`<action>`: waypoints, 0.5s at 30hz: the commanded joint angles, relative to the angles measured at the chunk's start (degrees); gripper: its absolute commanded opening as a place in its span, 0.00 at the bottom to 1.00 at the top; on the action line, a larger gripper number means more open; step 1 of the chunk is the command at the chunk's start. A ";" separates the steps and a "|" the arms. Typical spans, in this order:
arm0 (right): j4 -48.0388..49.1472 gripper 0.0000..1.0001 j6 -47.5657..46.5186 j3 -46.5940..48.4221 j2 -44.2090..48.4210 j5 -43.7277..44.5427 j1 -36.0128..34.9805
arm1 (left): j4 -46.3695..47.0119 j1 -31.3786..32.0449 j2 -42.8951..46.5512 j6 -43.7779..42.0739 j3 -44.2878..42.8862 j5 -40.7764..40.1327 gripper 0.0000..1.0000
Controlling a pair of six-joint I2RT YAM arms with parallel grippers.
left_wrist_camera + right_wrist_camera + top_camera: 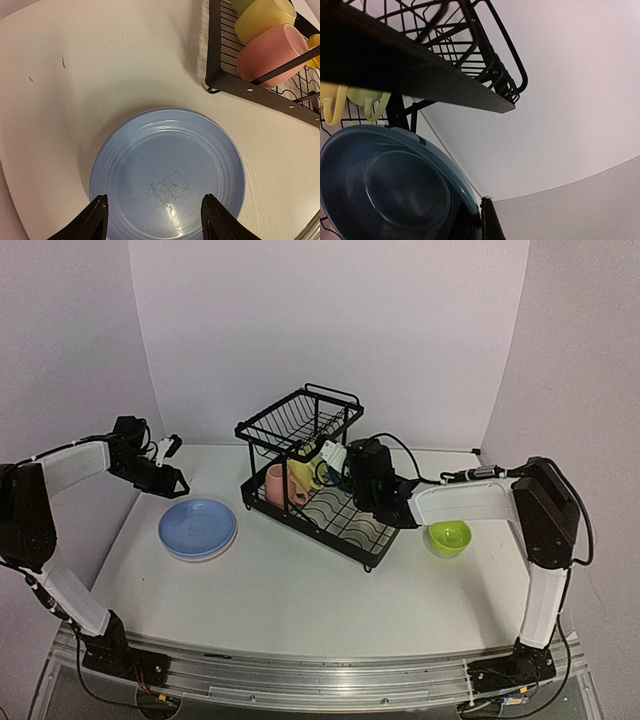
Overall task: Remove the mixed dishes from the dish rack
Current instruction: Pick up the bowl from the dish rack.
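Note:
The black wire dish rack (345, 525) stands mid-table. Its lower tray holds a pink mug (277, 485), a yellow mug (300, 475) and a pale-green mug (370, 97). My right gripper (335, 462) reaches into the rack under the upper basket (470, 50). It is shut on the rim of a blue bowl (395, 190); one finger (491, 222) shows outside the rim. A blue plate (197, 527) lies flat on the table at the left. My left gripper (155, 200) is open and empty, hovering above that plate (167, 175). A green bowl (449, 537) sits on the table at the right.
The rack's left corner (215, 82) lies close to the blue plate. White walls close in the table at the back and both sides. Bare table (300, 600) lies in front of the rack.

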State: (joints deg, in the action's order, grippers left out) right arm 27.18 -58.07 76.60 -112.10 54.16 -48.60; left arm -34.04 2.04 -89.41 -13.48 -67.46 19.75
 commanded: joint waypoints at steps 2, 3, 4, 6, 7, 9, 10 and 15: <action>1.50 0.00 -0.60 -4.27 8.35 2.25 0.03 | 0.68 0.07 1.22 -0.55 -1.38 0.65 0.63; 1.09 0.00 -0.59 -5.35 9.18 2.50 0.14 | 0.77 0.07 1.16 -0.51 -1.35 0.72 0.63; 0.79 0.00 -0.50 -6.25 10.04 2.86 0.17 | 0.79 0.07 1.10 -0.49 -1.28 0.79 0.63; 0.14 0.00 0.11 -8.19 11.57 3.94 0.49 | 0.95 0.07 1.00 -0.37 -1.27 0.97 0.63; -0.62 0.00 1.08 -8.77 12.54 4.18 0.66 | 0.98 0.07 0.93 -0.39 -1.27 1.04 0.63; -5.45 0.00 5.11 -9.21 14.89 3.85 1.21 | 1.00 0.07 0.82 -0.48 -1.40 1.17 0.63; -11.67 0.00 9.60 -8.30 16.71 2.96 1.82 | 0.94 0.07 0.76 -0.47 -1.49 1.15 0.63; -49.98 0.00 43.92 -0.77 23.68 -12.20 11.59 | 0.91 0.07 0.73 -0.35 -1.55 1.34 0.63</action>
State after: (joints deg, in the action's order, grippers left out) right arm 6.10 -42.83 69.32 -96.08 52.80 -45.10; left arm -34.02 2.04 -89.41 -13.48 -67.46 19.93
